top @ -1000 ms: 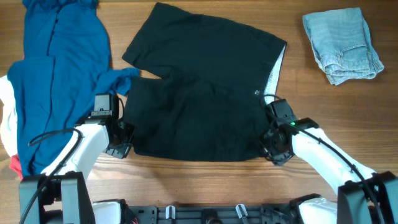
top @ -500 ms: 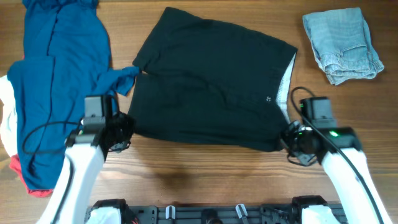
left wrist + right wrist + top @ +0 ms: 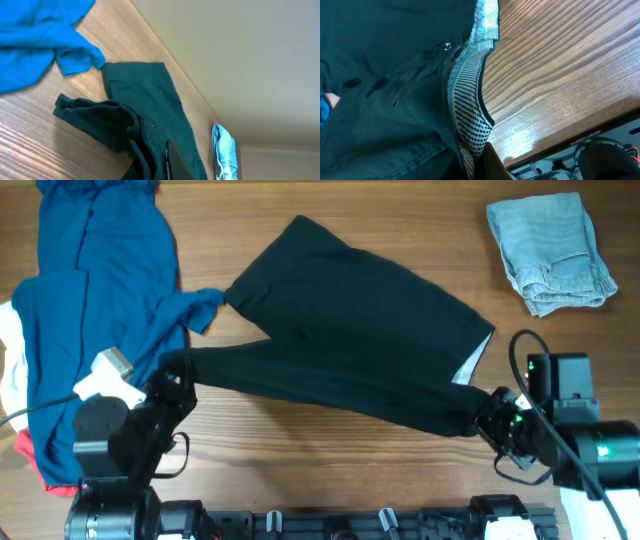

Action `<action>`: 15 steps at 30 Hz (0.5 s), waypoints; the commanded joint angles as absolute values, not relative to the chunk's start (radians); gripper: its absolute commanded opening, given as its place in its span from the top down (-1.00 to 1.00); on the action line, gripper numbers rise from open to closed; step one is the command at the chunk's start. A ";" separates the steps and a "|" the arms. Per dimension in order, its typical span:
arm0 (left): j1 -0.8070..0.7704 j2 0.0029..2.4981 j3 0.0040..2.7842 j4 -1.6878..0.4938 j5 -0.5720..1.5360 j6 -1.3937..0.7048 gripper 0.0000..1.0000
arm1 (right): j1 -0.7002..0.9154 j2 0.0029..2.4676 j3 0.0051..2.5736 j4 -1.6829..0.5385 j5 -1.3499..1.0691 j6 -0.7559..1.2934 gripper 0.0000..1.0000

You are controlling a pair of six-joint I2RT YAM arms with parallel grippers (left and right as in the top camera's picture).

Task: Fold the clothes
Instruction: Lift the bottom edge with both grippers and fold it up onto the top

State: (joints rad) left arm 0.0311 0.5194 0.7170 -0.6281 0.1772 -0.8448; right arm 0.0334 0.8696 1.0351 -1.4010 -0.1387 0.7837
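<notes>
Overhead view, black shorts (image 3: 350, 330): in the middle of the table (image 3: 300, 470); the far part lies flat, and the near edge is pulled into a taut band between the two grippers.
Left gripper (image 3: 172, 372): clamped on the near-left corner, with cloth bunched at its finger in the left wrist view.
Right gripper (image 3: 487, 418): pinched on the near-right corner, at the patterned waistband (image 3: 470, 100).
Handling: light, limp cloth with no stiffness. It should sag and crease wherever unsupported, and may slip from a shallow pinch.
Where to hold: corners and the thicker waistband look best, with both ends level so the fold falls straight.
Blue shirt (image 3: 90, 300): left; a sleeve just beside the shorts' far-left corner could drag along.
Folded jeans (image 3: 550, 252): far right, well apart.
</notes>
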 commanded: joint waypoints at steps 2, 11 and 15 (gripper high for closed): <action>0.043 0.599 0.748 -0.580 0.097 -0.807 0.92 | 0.019 0.861 1.053 -1.395 -0.057 0.796 0.91; 0.013 1.117 0.748 -0.132 0.174 -0.807 0.92 | 0.018 1.039 1.034 -1.283 0.014 0.834 0.92; -0.056 1.301 0.748 0.191 0.185 -0.807 0.92 | 0.018 1.140 1.034 -1.252 0.069 0.849 0.92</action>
